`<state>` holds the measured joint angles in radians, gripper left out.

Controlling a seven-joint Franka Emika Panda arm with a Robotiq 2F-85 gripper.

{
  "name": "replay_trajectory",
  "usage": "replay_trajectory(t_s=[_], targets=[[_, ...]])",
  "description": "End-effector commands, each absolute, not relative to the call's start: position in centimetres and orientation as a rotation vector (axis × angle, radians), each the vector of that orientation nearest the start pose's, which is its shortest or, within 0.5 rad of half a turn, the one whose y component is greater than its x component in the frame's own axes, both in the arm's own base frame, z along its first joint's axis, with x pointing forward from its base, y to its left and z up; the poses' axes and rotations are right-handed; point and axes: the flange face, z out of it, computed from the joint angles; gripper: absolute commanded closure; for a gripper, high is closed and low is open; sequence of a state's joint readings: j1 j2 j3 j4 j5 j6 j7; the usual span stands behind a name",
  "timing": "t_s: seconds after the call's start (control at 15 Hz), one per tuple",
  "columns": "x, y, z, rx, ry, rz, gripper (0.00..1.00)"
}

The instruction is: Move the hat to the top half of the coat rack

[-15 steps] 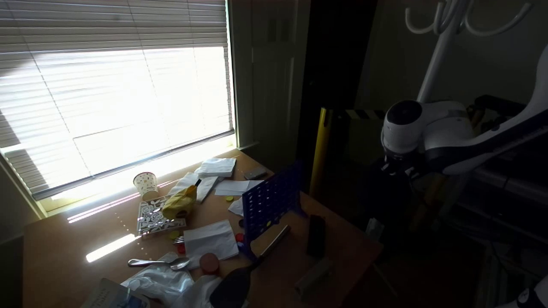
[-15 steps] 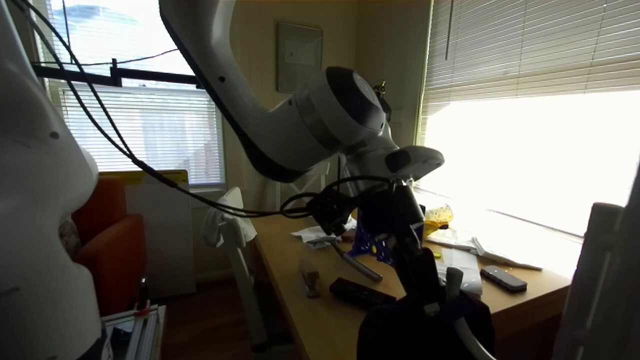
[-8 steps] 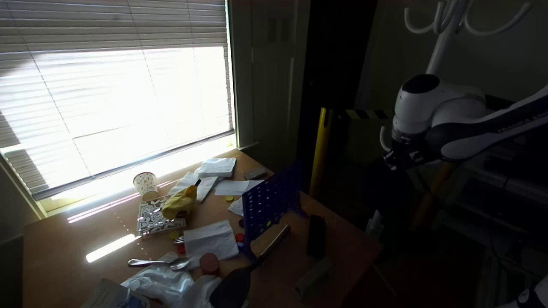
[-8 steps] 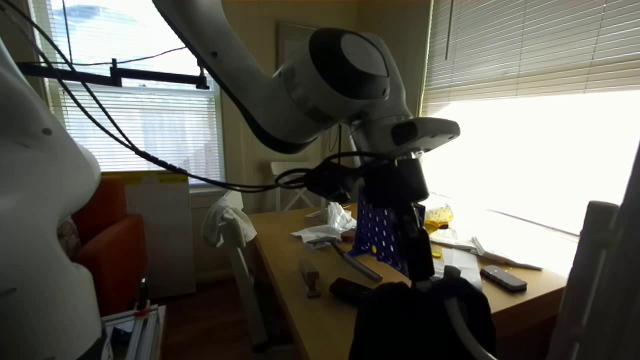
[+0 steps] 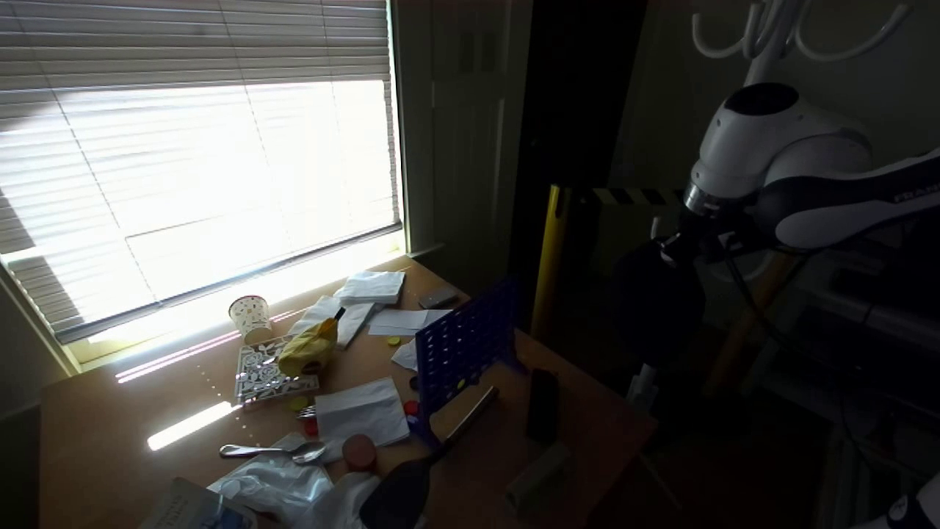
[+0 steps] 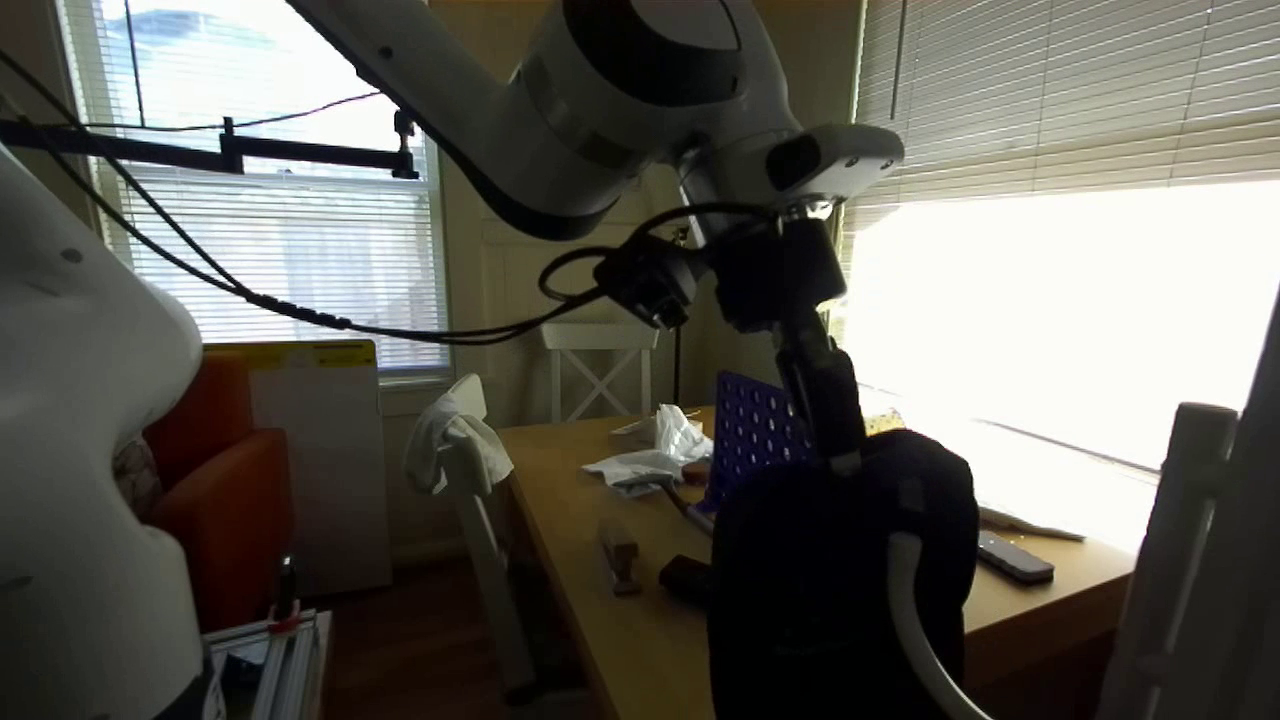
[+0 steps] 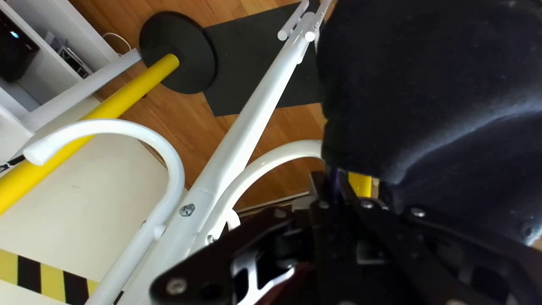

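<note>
The dark hat [image 5: 657, 305] hangs from my gripper [image 5: 670, 253] in an exterior view. In an exterior view the hat [image 6: 820, 610] hangs under my gripper [image 6: 845, 462], with a curved white hook [image 6: 915, 620] in front of it. In the wrist view the hat [image 7: 423, 84] fills the right side. My gripper [image 7: 336, 182] is shut there on a thin dark edge of it. The white coat rack [image 7: 237, 144] stands left of the hat, and one lower hook [image 7: 271, 163] reaches behind the hat's edge. Upper hooks [image 5: 844, 55] show above the arm. Whether the hat touches a hook I cannot tell.
A yellow post [image 5: 551, 257] stands beside the rack. The table [image 6: 560, 560] lies behind the hat with a blue game board [image 5: 470, 353], a spatula [image 5: 400, 492], papers and a cup [image 5: 250, 316]. A white chair [image 6: 480, 540] stands at its side.
The arm and gripper have risen, lifting the hat upward past the lower hook. The hook's tip, clear above the hat a second ago, now overlaps the hat in an exterior view.
</note>
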<state>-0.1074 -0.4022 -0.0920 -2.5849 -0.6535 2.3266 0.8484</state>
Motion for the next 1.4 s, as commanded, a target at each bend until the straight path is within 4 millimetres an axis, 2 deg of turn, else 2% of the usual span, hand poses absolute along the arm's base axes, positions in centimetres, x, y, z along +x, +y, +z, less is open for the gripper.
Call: replay_trajectory(t_s=[0.0, 0.13, 0.4, 0.67, 0.87, 0.93, 1.0, 1.2, 1.33], targets=[[39.7, -7.4, 43.8, -3.389, 0.962, -0.609, 0.99], [39.3, -5.5, 45.9, -3.462, 0.884, -0.702, 0.99], [38.1, -2.7, 50.8, -3.571, 0.86, -1.016, 0.99], [36.5, -1.5, 55.6, -3.599, 0.868, -1.323, 0.99], [35.6, -1.3, 58.6, -3.519, 1.02, -1.57, 0.99], [36.4, -1.4, 56.9, -3.565, 0.907, -1.407, 0.99], [36.2, -1.3, 57.3, -3.555, 0.918, -1.432, 0.95], [36.2, -1.4, 56.8, -3.561, 0.904, -1.408, 0.95], [36.3, -1.3, 56.8, -3.573, 0.895, -1.412, 0.99]])
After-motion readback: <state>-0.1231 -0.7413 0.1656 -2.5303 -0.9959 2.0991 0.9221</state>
